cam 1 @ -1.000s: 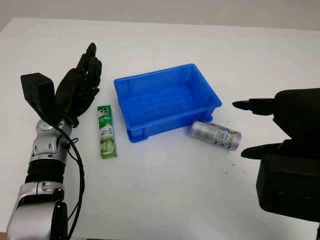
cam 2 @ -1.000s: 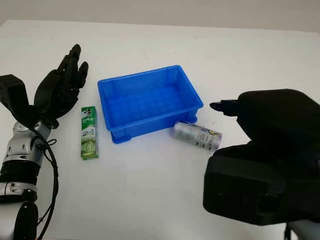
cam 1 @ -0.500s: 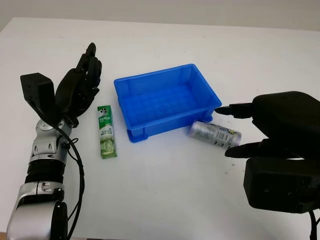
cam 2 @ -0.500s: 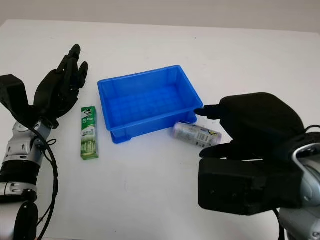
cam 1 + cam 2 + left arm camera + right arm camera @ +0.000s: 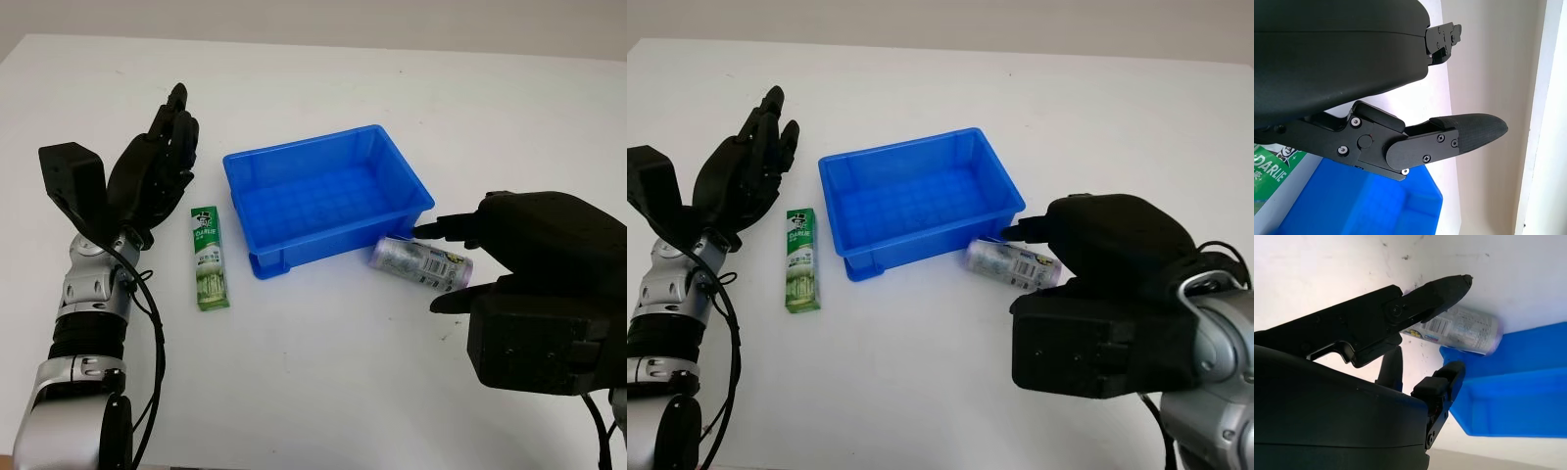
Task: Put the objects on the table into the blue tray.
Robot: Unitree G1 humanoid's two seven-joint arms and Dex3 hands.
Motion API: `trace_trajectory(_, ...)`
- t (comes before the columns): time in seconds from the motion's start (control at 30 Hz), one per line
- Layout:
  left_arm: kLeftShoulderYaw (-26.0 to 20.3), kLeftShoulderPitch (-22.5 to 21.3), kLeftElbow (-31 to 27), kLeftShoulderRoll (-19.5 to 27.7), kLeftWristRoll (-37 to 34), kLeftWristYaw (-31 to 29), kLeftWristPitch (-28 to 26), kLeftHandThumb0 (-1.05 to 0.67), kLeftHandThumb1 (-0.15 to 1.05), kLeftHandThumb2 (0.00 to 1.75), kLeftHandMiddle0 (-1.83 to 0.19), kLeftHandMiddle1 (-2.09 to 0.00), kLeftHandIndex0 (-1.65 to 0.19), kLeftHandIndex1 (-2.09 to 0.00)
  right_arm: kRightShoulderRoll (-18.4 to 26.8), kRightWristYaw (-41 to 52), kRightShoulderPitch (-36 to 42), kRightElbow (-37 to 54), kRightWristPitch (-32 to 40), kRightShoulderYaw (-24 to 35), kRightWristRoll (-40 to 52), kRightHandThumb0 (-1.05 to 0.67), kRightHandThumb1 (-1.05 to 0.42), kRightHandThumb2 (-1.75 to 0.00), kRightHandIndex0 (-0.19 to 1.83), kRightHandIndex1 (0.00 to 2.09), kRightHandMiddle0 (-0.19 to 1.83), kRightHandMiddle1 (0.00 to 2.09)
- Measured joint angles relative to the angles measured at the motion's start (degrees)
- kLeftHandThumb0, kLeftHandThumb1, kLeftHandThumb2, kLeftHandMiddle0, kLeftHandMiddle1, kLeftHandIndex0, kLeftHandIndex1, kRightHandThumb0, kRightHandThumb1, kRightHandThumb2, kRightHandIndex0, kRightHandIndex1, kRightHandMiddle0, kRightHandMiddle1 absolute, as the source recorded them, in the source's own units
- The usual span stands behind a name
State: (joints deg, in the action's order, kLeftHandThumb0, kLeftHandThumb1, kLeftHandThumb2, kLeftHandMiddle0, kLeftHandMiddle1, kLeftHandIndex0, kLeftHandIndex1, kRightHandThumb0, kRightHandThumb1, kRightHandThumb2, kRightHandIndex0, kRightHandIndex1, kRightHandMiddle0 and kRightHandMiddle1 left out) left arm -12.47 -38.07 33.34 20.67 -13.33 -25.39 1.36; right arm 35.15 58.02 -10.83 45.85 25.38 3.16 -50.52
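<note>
The right hand's (image 5: 460,259) fingers (image 5: 1442,291) are parted around the can (image 5: 421,262) without closing on it: one fingertip reaches over the can's far side, towards the tray's near right corner, and another lies on the near side by the can's right end; from the wrist the upper finger crosses the can's label and I cannot tell if it touches; the hand holds nothing and stands open, its black shell low at the right of the table (image 5: 323,362); the can (silver, with a printed label) lies on its side on the white top, just beside the tray's near right corner, its left end close under the rim

The left hand (image 5: 152,181) is raised at the left of the table, fingers (image 5: 1469,132) straight and pointing away from the robot, holding nothing, open; it stands just left of the tube box (image 5: 209,257), apart from it

The box, green and long, lies flat on the table between the left hand and the tray, its length running away from the robot, near the tray's left wall but not touching

The tray (image 5: 257,168), blue, sits mid-table, turned a little askew, nothing inside it
</note>
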Motion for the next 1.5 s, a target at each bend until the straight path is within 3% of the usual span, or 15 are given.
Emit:
trace_trajectory(0.23, 0.0, 0.3, -0.4, 0.0, 0.0, 0.5, -0.5, -0.79, 1.05, 0.61, 0.19, 0.0, 0.19, 0.0, -0.1, -0.1, -0.2, -3.0, 2.7, -2.3, -0.3, -0.65, -0.85, -0.05, 0.49, 2.09, 0.44, 0.08)
trace_trajectory(0.33, 0.0, 0.4, -0.5, 0.0, -0.1, 0.5, -0.8, -0.79, 1.05, 0.61, 0.19, 0.0, 0.19, 0.0, -0.1, -1.4, -0.4, -5.1, 3.0, -3.4, -0.5, -0.67, -0.86, -0.06, 0.39, 2.09, 0.46, 0.08)
trace_trajectory(0.37, 0.0, 0.4, -0.5, 0.0, -0.1, 0.5, -0.8, -0.79, 1.05, 0.61, 0.19, 0.0, 0.19, 0.0, -0.1, -2.3, -0.5, -5.9, 2.7, -3.8, -0.4, -0.67, -0.87, -0.06, 0.12, 1.99, 0.47, 0.08)
trace_trajectory(0.43, 0.0, 0.5, -0.5, 0.0, -0.2, 0.7, -0.8, -0.79, 1.05, 0.61, 0.19, 0.0, 0.19, 0.0, -0.1, -4.6, -0.5, -8.1, 0.9, -4.3, 0.3, -0.68, -0.88, -0.06, 0.03, 2.04, 0.49, 0.09)
trace_trajectory(0.5, 0.0, 0.7, -0.8, 0.0, -0.3, 0.7, -0.9, -0.79, 1.05, 0.61, 0.19, 0.0, 0.19, 0.0, 0.0, -6.5, -0.5, -9.8, -0.6, -4.5, 1.4, -0.7, -0.89, -0.06, 0.23, 2.08, 0.49, 0.09)
trace_trajectory(0.7, -0.1, 0.9, -1.1, 0.0, -0.5, 0.9, -1.0, -0.79, 1.05, 0.59, 0.19, 0.0, 0.19, 0.0, 0.0, -11.8, -0.5, -14.6, -3.9, -5.2, 4.3, -0.75, -0.9, -0.06, 0.45, 2.09, 0.52, 0.15)
trace_trajectory(0.73, -0.1, 1.0, -1.1, 0.0, -0.5, 0.9, -1.1, -0.79, 1.05, 0.59, 0.19, 0.0, 0.19, 0.0, 0.1, -12.9, -0.5, -15.4, -4.9, -5.3, 4.9, -0.76, -0.9, -0.05, 0.55, 2.09, 0.48, 0.24)
trace_trajectory(0.8, -0.1, 1.1, -1.2, 0.0, -0.5, 0.9, -1.3, -0.79, 1.05, 0.59, 0.19, 0.0, 0.19, 0.0, 0.3, -14.8, -0.5, -17.2, -6.8, -5.4, 6.0, -0.75, -0.9, -0.05, 0.75, 2.09, 0.27, 0.69)
trace_trajectory(0.83, -0.1, 1.2, -1.2, 0.0, -0.5, 0.9, -1.3, -0.79, 1.05, 0.59, 0.19, 0.0, 0.19, 0.0, 0.5, -15.8, -0.5, -18.0, -7.8, -5.5, 6.4, -0.75, -0.9, -0.05, 0.79, 2.09, 0.24, 0.79)
trace_trajectory(0.9, -0.1, 1.2, -1.3, 0.0, -0.5, 1.0, -1.4, -0.79, 1.05, 0.59, 0.19, 0.0, 0.19, 0.0, 1.4, -17.8, -0.4, -19.9, -10.8, -5.6, 7.1, -0.72, -0.91, -0.05, 0.41, 2.09, 0.3, 1.04)
trace_trajectory(0.97, -0.1, 1.3, -1.3, 0.0, -0.5, 0.9, -1.4, -0.8, 1.05, 0.59, 0.19, 0.0, 0.19, 0.0, 2.5, -20.4, -0.2, -21.7, -14.1, -5.9, 7.3, -0.69, -0.91, -0.05, 0.34, 2.06, 0.36, 1.26)
trace_trajectory(1.03, -0.1, 1.3, -1.3, 0.0, -0.5, 0.9, -1.5, -0.8, 1.05, 0.58, 0.19, 0.0, 0.19, 0.0, 3.0, -23.1, 0.1, -22.8, -16.3, -6.1, 7.1, -0.61, -0.91, -0.05, 0.49, 2.07, 0.45, 1.66)
trace_trajectory(1.13, -0.1, 1.3, -1.4, 0.0, -0.6, 0.9, -1.8, -0.8, 1.05, 0.58, 0.19, 0.0, 0.19, 0.0, 3.0, -26.8, 1.0, -23.9, -18.9, -6.2, 7.1, -0.56, -0.9, -0.05, 0.68, 2.05, 0.52, 1.94)
trace_trajectory(1.23, -0.1, 1.3, -1.5, 0.0, -0.6, 1.1, -1.9, -0.8, 1.05, 0.58, 0.19, 0.0, 0.19, 0.0, 3.2, -29.4, 1.4, -25.1, -21.3, -6.2, 7.1, -0.54, -0.92, -0.06, 0.83, 2.09, 0.61, 2.07)
trace_trajectory(1.5, -0.1, 1.3, -1.5, 0.0, -0.5, 1.1, -2.0, -0.8, 1.05, 0.57, 0.19, 0.0, 0.19, 0.0, 5.6, -30.0, 1.4, -25.5, -24.1, -6.3, 6.1, -0.51, -0.98, -0.06, 0.96, 2.09, 0.71, 2.09)
